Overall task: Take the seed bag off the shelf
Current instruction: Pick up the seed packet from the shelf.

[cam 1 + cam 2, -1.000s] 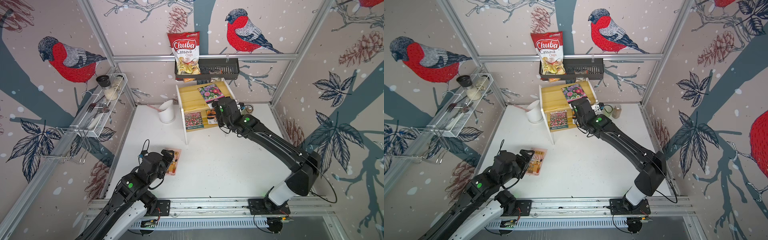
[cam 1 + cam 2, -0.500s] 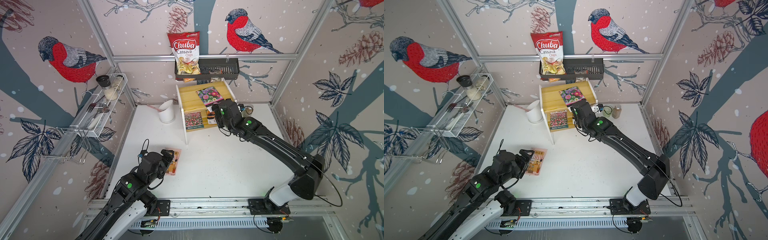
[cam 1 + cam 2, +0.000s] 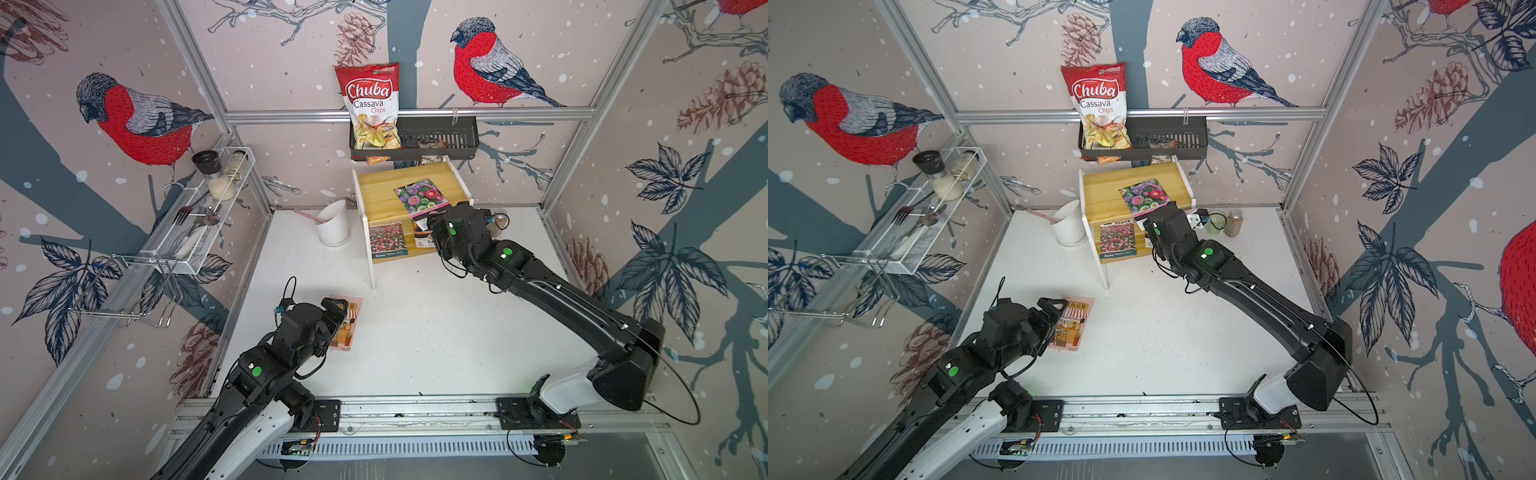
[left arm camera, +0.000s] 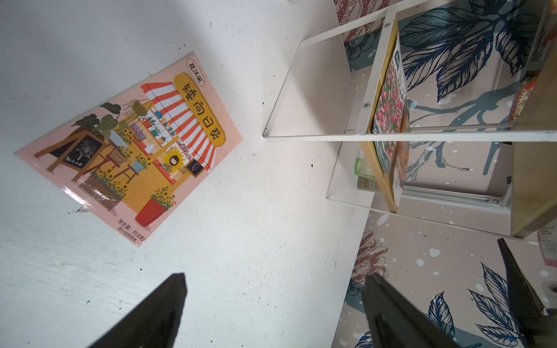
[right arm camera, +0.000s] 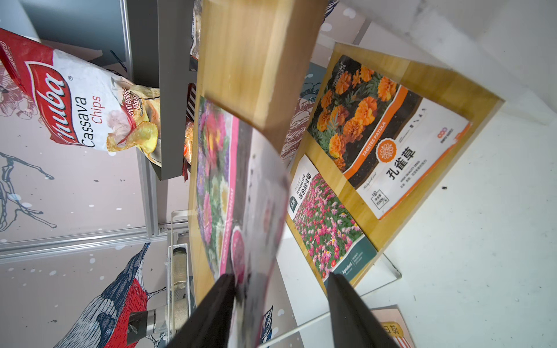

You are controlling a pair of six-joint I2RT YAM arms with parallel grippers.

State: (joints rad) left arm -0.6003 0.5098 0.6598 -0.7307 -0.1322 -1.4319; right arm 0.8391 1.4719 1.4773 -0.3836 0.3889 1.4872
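Right wrist view: the seed bag (image 5: 223, 186), printed with mixed flowers, lies on the top board of the shelf (image 3: 382, 187). Its pale near end curls off the board's front edge and runs between the fingers of my right claw (image 5: 280, 275). One finger (image 5: 217, 301) touches the bag's face. A clear gap remains to the opposite finger, so the jaws stand partly apart and nothing is clamped. On the lower board a marigold packet (image 5: 376, 135) and a pink-flower packet (image 5: 325, 223) lie flat, side by side.

Arm pose: in both top views my right arm reaches from the near rail across the table (image 3: 415, 332) to the shelf front, wrist level with the top board. My left arm is folded low at the near left. My left claw (image 4: 277, 275) is wide open and empty, just beside a sunflower packet (image 4: 129, 150) lying flat on the table.

Change noted: against the view one second back, the seed bag sits further forward on the top board. My left arm has not moved.
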